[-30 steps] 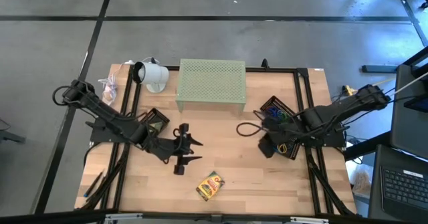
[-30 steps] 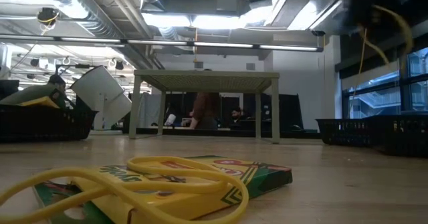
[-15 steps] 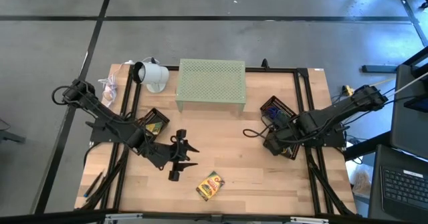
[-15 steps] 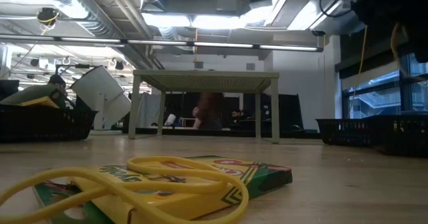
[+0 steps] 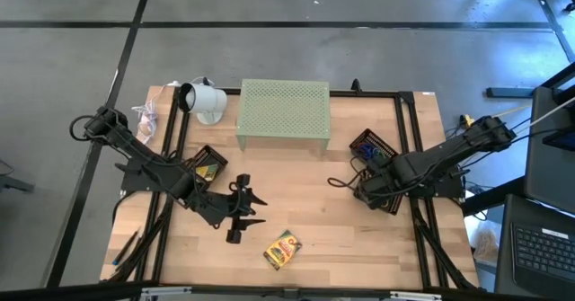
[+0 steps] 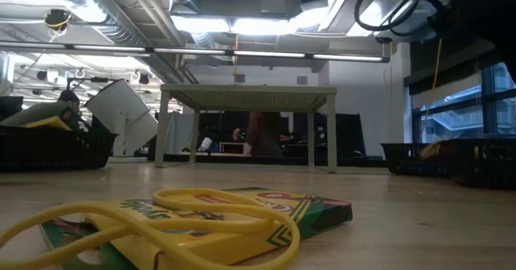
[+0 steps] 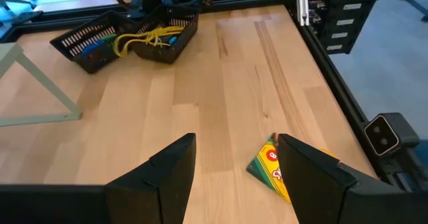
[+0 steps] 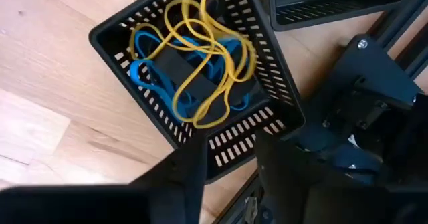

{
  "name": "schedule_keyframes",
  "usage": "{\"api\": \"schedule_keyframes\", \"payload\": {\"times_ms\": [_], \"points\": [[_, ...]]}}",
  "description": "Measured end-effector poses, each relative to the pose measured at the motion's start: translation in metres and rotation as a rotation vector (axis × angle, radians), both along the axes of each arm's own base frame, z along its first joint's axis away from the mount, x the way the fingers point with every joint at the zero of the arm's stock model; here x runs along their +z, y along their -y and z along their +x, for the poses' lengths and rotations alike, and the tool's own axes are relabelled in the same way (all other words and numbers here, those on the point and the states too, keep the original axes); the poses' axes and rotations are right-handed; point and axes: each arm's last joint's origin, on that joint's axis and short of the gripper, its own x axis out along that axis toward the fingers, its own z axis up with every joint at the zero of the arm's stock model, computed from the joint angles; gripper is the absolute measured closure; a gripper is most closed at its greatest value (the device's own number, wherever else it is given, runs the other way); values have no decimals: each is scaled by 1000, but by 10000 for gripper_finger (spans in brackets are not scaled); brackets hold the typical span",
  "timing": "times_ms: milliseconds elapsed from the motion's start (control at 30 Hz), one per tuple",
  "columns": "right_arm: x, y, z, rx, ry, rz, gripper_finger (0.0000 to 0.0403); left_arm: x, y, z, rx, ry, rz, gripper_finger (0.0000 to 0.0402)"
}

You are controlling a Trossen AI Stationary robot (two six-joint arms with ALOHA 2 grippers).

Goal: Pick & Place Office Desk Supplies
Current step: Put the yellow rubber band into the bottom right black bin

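From overhead I'm looking straight down on the whole table (image 5: 314,220), with the pale green stand (image 5: 284,112) at its far edge. My low camera sits at tabletop height, close behind the crayon box (image 6: 242,213), facing that same stand. My left wrist view looks across the wood toward the black mesh tray (image 7: 127,37); my right wrist camera hangs close above that tray.

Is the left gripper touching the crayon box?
Apart. In the high view bare wood separates the left gripper from the crayon box; the left wrist view shows the box lying beyond the open fingers.
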Motion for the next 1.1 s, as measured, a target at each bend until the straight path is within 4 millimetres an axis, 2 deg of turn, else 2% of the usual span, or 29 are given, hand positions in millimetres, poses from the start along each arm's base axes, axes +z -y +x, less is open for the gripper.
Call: {"api": "schedule_keyframes", "payload": {"times_ms": [167,333,533,767,933,1100], "points": [[0,0,0,5,-4,3,239,-1,0,-1,10,-15,-11,196],[0,0,0,5,0,3,223,-9,-3,-5,46,-82,-25,196],[-1,0,3,11,39,-25,221,-43,-7,-12,51,-133,-92,196],[-1,0,8,15,100,-50,221,-74,-3,-16,-139,-73,-202,196],[-1,-2,11,15,137,-46,221,-90,4,-8,-221,-29,-165,196],[-1,-3,20,17,248,-72,221,-108,10,3,-288,-14,-104,196]]}}
